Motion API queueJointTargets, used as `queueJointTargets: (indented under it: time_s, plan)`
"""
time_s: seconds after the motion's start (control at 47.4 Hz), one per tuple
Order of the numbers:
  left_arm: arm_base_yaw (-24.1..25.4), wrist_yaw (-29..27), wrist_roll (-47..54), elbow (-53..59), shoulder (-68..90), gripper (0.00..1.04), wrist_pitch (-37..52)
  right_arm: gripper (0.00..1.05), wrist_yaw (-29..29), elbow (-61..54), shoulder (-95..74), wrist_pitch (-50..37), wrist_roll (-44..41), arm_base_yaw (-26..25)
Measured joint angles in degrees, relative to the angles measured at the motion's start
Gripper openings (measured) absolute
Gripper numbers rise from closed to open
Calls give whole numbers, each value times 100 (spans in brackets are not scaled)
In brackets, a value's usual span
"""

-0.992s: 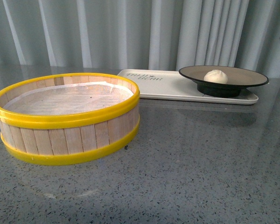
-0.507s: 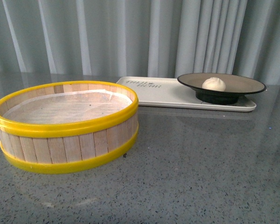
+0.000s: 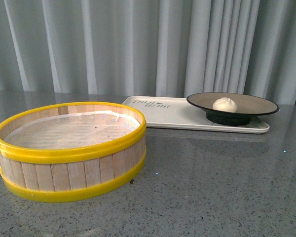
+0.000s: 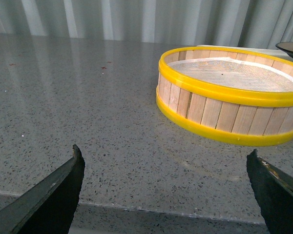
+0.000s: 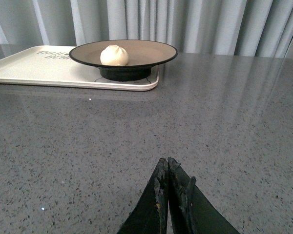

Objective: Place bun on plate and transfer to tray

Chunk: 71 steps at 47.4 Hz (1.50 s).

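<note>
On the far right of the grey speckled table (image 3: 212, 187) you have the tray (image 3: 163, 113), an off-white rectangle with dark lettering at its left end, lying flat with its long side across your view. At the tray's right end sits the plate (image 3: 256, 104), grey-beige inside with a black rim and black foot; its rim overhangs the tray's right edge a little. Resting inside the plate, left of its centre, is the bun (image 3: 224, 104), cream-white and round, with nothing touching it. Nearer to you on the left stands the steamer basket (image 3: 69, 168), wooden slats between two yellow bands, lined with white paper and holding nothing you can see; it stands near the tray's left end but apart from it. Grey curtains (image 3: 138, 44) hang behind the table. Neither arm shows in the front view. Your left hand (image 4: 166, 195) hangs low over the table on the near left side of the basket, its two dark fingers (image 4: 53, 195) spread wide with nothing between them. Your right hand (image 5: 171, 195) hangs over bare table, well apart from the tray, with the plate and bun ahead of it; its fingers (image 5: 158, 204) are pressed together at the tips and grip nothing.
</note>
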<state>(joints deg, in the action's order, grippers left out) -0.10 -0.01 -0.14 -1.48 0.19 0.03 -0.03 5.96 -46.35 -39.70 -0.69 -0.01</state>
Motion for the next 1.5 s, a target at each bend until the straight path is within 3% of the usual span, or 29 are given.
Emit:
queueJointTargets:
  time_s: [0.38,0.95,1.435,1.498]
  plan:
    - [0,0,0,0,0,98,0,2,4,-564,1145,568,7,0]
    - [0,0,0,0,0,98,0,2,0,-566,2924,2247,7,0]
    - [0,0,0,0,0,98,0,2,0,-566,3633,2951,7,0]
    - [0,0,0,0,0,98,0,2,0,-562,4079,3547,7,0]
